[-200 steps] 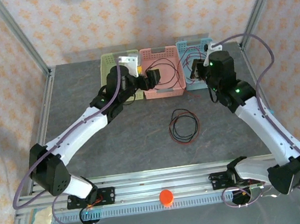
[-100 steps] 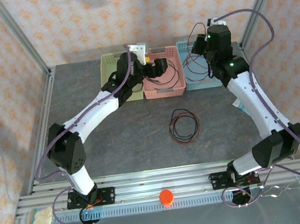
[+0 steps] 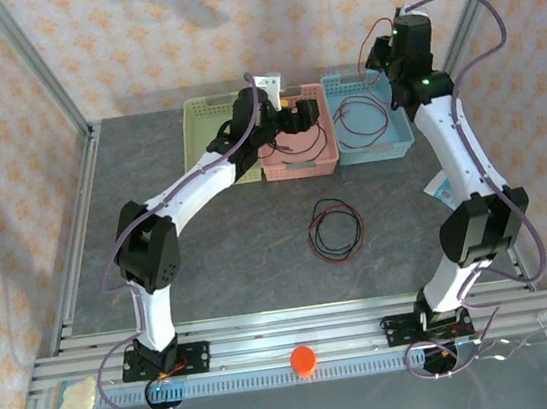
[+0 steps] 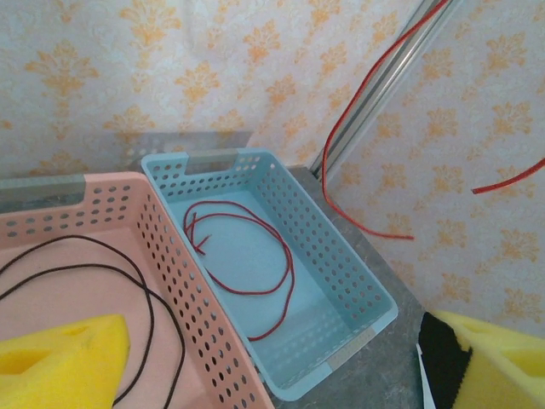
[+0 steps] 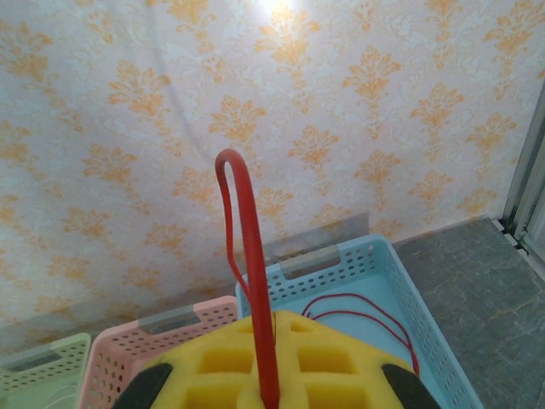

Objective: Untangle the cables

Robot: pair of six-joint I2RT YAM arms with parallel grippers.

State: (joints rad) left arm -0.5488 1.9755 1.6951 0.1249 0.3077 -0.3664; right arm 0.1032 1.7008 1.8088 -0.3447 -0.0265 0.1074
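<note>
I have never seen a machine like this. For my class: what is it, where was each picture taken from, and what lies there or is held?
Two robot arms are bolted at the near edge of the table, each ending in a two-finger gripper. The wide picture comes from a fixed camera above and behind; the other two from cameras on the wrists. On the table stand a green basket, a pink basket and a blue basket, with a red-and-black coil in front. A black cable lies in the pink one, red loops in the blue one. The left gripper is open and empty. The right gripper is shut on a red cable.
</note>
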